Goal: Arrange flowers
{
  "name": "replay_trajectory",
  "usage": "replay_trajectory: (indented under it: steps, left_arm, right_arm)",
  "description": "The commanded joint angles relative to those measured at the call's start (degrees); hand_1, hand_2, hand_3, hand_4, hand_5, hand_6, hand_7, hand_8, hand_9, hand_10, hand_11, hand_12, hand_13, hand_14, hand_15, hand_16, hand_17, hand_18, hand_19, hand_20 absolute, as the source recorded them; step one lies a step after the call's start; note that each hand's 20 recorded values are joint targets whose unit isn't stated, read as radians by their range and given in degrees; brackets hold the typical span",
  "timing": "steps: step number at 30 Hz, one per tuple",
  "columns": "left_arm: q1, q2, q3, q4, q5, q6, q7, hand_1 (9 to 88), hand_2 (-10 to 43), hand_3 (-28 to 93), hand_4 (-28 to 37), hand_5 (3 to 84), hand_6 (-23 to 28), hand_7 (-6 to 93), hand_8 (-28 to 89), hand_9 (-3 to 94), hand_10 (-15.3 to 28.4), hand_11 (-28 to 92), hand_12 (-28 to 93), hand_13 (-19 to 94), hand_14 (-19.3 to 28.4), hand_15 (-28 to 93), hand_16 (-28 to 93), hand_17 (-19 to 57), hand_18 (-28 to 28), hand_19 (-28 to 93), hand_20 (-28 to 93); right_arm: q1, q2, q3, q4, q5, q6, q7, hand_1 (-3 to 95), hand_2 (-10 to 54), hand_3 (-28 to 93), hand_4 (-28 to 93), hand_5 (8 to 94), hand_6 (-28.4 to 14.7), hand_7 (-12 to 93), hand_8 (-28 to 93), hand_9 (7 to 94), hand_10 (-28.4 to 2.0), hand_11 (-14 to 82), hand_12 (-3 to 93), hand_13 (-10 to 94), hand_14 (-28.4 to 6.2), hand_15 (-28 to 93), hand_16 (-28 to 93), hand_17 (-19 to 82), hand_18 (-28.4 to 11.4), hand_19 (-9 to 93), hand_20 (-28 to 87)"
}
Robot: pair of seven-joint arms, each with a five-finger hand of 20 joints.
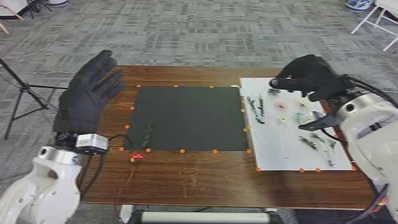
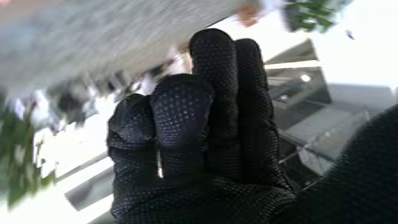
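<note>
Because the flowers (image 1: pixel 282 105) lie spread on the white sheet (image 1: pixel 274 159), likely for easy picking, the right hand (image 1: pixel 311 75) hovers there loosely open, nothing visibly held.

Grey patterned carpet (image 1: pixel 195 40) stretching ahead of me, brown wooden worktop (image 1: pixel 178 182) close before me, black tripod (image 1: pixel 26 86) to my left, white-legged furniture (image 1: pixel 365 18) and blue-and-white vessel (image 1: pixel 359 4) far off to my right, blurred greenery (image 2: pixel 13 150) and white glare (image 2: pixel 366 60) in my right wrist view
</note>
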Motion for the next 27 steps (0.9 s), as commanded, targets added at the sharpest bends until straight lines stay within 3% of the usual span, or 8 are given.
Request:
replay_trajectory:
  steps: [1, 2, 7, 11, 12, 14, 18, 27]
  left_arm:
    - [7.3, -6.96, 1.96, 1.92, -0.53, 1.20, -1.03, 24.3, -7.4, 65, -28.3, 21.3, 2.3, 21.3, -11, 18.2, 10.6, 15, 19, 16, 16.2, 11, 7, -16.9, 23.4, 41, 4]
    - [7.2, -6.92, 2.02, 2.00, -0.44, 1.22, -0.72, 24.2, -7.5, 65, -28.3, 21.3, 2.3, 21.4, -11, 18.2, 10.6, 15, 18, 16, 16.1, 11, 7, -17.0, 23.4, 41, 4]
    - [7.9, -6.71, 1.68, 1.66, 0.05, 2.98, -0.04, 24.1, -7.5, 65, -28.3, 21.5, 2.3, 21.4, -11, 18.0, 10.6, 15, 18, 15, 15.4, 10, 7, -17.1, 22.9, 41, 4]
    - [8.1, -6.82, 1.92, 1.74, 2.77, 5.50, 0.30, 24.1, -7.4, 65, -28.3, 21.2, 2.3, 21.3, -11, 17.0, 10.2, 15, 18, 14, 14.5, 9, 7, -17.5, 22.3, 40, 4]
    - [8.1, -6.41, 2.24, 1.82, 2.71, 5.82, 0.56, 24.0, -7.4, 65, -28.3, 21.2, 2.3, 21.2, -11, 16.9, 10.1, 15, 18, 14, 14.4, 9, 7, -17.6, 22.1, 40, 4]
    - [8.7, -6.43, 1.35, 1.88, 1.92, 3.05, 0.34, 24.1, -7.3, 65, -28.3, 21.2, 2.3, 21.1, -11, 16.5, 9.9, 14, 18, 14, 14.2, 9, 7, -17.7, 21.9, 40, 4]
    - [9.4, -6.78, 1.72, 1.81, 1.65, 4.57, 0.87, 24.0, -7.2, 65, -28.3, 21.1, 2.3, 21.0, -11, 16.0, 9.8, 14, 18, 13, 14.0, 8, 8, -18.0, 21.5, 39, 4]
    - [9.4, -7.44, 2.44, 2.12, 1.48, 4.43, 0.77, 23.8, -7.3, 65, -28.3, 21.0, 2.3, 20.8, -11, 16.0, 9.7, 13, 19, 13, 13.9, 7, 9, -18.2, 21.3, 39, 5]
  right_arm:
    - [-15.4, 0.6, 9.3, -3.0, -13.0, -0.3, 2.5, 52.0, -6.0, -28, -4, 63.8, -2.5, 36, -12, 70.1, -12.7, 51.2, 31.2, 67, -10.5, 79, 26, 35, -20.2, 93, 45]
    - [-17.9, 6.0, 9.3, -3.2, -10.7, 3.7, 5.0, 52.0, -6.1, -28, -4, 64.2, -2.5, 36, -12, 70.3, -12.6, 51.8, 31.5, 67, -10.3, 79, 26, 35, -20.2, 93, 46]
    - [-16.2, 6.5, 9.7, -2.4, -17.3, -0.1, 5.0, 50.7, -6.5, -28, -11, 68.7, -2.2, 39, -12, 73.0, -12.9, 56.2, 33.6, 70, -9.8, 82, 28, 38, -20.7, 93, 54]
    - [-17.3, 4.8, 11.1, -1.5, -22.5, -1.6, 5.2, 48.5, -7.0, -28, -7, 70.1, -2.3, 39, -12, 74.2, -12.9, 56.7, 33.4, 71, -9.9, 82, 28, 40, -21.5, 93, 56]
    - [-18.3, 4.0, 11.5, -1.0, -24.5, -1.2, 4.8, 48.1, -7.1, -28, -6, 70.1, -2.3, 40, -12, 74.4, -12.8, 56.6, 33.4, 72, -9.9, 82, 28, 40, -21.7, 93, 56]
    - [-20.3, 2.5, 13.0, -0.5, -26.3, -2.1, 4.4, 47.9, -6.9, -28, -3, 69.6, -2.5, 39, -12, 73.8, -13.1, 56.4, 33.5, 71, -10.0, 82, 28, 40, -21.8, 93, 56]
    - [-23.3, 0.8, 15.3, -0.2, -26.8, -2.6, 6.7, 48.2, -6.7, -28, -4, 66.0, -2.0, 38, -12, 70.3, -13.4, 55.8, 33.2, 69, -10.4, 83, 29, 38, -21.8, 93, 55]
    - [-31.7, -3.4, 20.9, -2.2, -24.9, -0.9, 6.9, 46.5, -6.3, -27, -2, 61.8, -3.1, 35, -12, 64.8, -13.8, 52.7, 32.7, 64, -12.0, 81, 28, 33, -22.1, 92, 50]
